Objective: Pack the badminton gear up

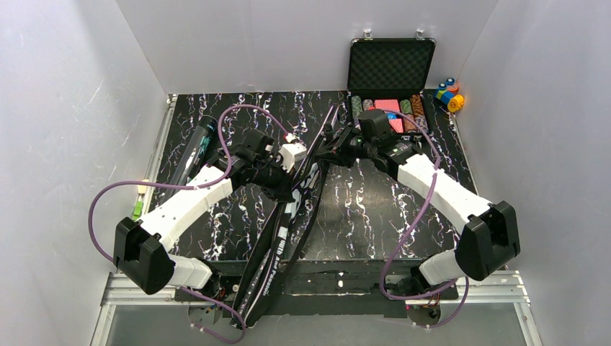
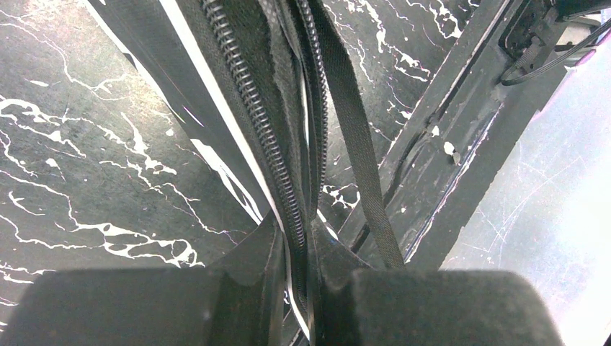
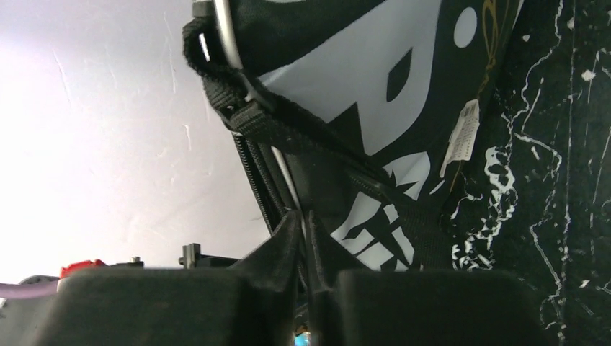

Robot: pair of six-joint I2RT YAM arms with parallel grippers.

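Diagonal on tabletop (image 1: pixel 375 209), centre past near edge: long black racket-shaped fabric bag (image 1: pixel 277 238). Clamped on its zipper seam (image 2: pixel 281 180): left gripper (image 2: pixel 297 241). Pinching bag's far-end edge: right gripper (image 3: pixel 302 223).

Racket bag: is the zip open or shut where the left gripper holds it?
Open there, it seems: on the racket bag two zipper rows run apart, fabric between, converging only at the left gripper. Elsewhere: cannot tell.

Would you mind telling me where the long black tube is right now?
In the overhead view, the tube lies along the table's left edge, just beyond the left arm, opposite the chip case.
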